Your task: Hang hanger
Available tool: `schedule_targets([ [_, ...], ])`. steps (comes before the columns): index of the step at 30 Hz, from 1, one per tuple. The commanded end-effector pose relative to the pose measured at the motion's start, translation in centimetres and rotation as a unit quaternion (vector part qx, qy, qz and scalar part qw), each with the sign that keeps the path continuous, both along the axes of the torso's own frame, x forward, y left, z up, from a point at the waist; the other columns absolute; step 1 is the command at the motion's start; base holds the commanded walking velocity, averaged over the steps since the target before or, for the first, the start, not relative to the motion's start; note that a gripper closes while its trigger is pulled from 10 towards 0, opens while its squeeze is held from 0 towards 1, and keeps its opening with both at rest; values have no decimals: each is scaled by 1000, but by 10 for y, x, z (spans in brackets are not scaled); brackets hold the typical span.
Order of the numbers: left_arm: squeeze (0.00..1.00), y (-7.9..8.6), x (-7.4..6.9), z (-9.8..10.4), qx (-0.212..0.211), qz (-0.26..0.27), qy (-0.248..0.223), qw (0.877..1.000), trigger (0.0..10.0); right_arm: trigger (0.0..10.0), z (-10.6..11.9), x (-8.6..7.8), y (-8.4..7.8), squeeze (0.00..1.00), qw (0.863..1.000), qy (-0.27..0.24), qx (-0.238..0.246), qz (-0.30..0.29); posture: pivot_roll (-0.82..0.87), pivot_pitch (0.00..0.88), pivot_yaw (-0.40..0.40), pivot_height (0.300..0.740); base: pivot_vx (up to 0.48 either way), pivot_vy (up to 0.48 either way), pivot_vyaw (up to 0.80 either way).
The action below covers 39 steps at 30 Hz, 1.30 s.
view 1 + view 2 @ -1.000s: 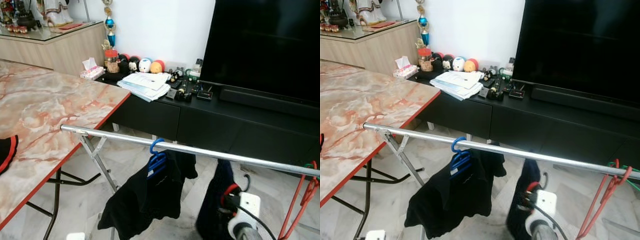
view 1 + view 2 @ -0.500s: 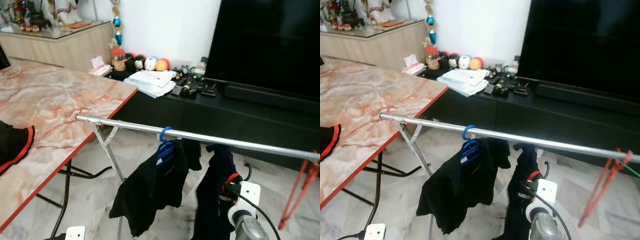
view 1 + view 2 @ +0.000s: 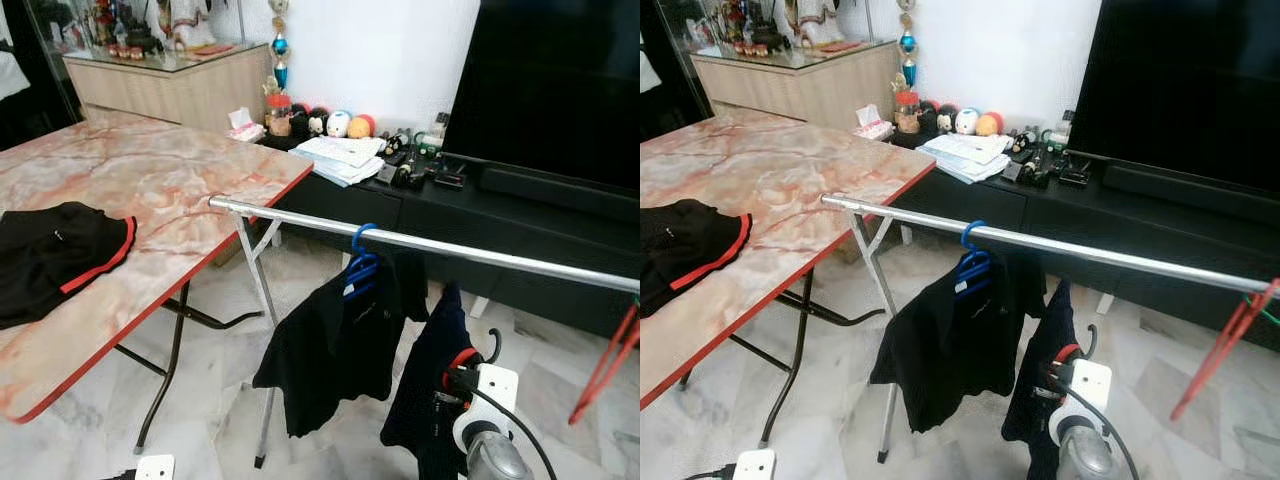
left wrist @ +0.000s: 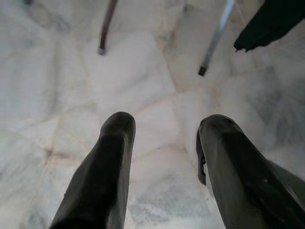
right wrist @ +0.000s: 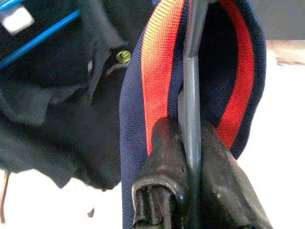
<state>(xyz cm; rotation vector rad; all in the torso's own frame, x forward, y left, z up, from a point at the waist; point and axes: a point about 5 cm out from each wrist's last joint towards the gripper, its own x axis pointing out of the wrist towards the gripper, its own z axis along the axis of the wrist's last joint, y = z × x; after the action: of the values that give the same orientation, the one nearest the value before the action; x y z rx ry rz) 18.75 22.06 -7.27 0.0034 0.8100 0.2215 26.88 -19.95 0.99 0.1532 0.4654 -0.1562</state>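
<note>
With the right gripper (image 5: pixel 190 157) clamped on the grey hanger (image 5: pixel 189 95) and the left gripper (image 4: pixel 162 157) open and empty, the hook needed lifting clear over the rail (image 3: pixel 480 252) right of the blue hanger (image 3: pixel 358 270).

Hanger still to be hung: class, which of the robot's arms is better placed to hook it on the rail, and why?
Right. The right gripper is shut on the grey hanger carrying a navy garment, just below the rail. The left gripper is open over the floor.
</note>
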Motion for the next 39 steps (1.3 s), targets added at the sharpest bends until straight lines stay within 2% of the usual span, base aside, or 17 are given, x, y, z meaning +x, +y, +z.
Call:
schedule_targets([
  [1,0,5,-9,-4,1,7,17,1000,10000,10000,4,3,3,0,1000,-15,-2,3,50,0,12,740,-251,0,0],
  [7,0,4,-12,-6,-1,5,27,1000,10000,10000,6,4,3,0,1000,-19,-1,6,55,0,13,740,-249,0,0],
  [16,0,2,-11,-7,-11,11,32,999,10000,10000,6,8,7,0,1000,-19,0,6,55,0,12,740,0,0,0],
  [26,0,1,-7,-5,-14,10,29,999,10000,10000,5,8,0,0,1000,-12,-5,-8,64,0,7,740,0,480,0],
  [31,0,1,-7,-5,-13,7,31,999,10000,10000,4,8,-5,0,999,-7,-9,-37,64,0,12,740,0,460,0],
  [39,0,2,-6,-4,-10,0,28,1000,10000,10000,3,8,-4,0,999,-4,-5,-46,65,0,15,740,0,36,-155],
])
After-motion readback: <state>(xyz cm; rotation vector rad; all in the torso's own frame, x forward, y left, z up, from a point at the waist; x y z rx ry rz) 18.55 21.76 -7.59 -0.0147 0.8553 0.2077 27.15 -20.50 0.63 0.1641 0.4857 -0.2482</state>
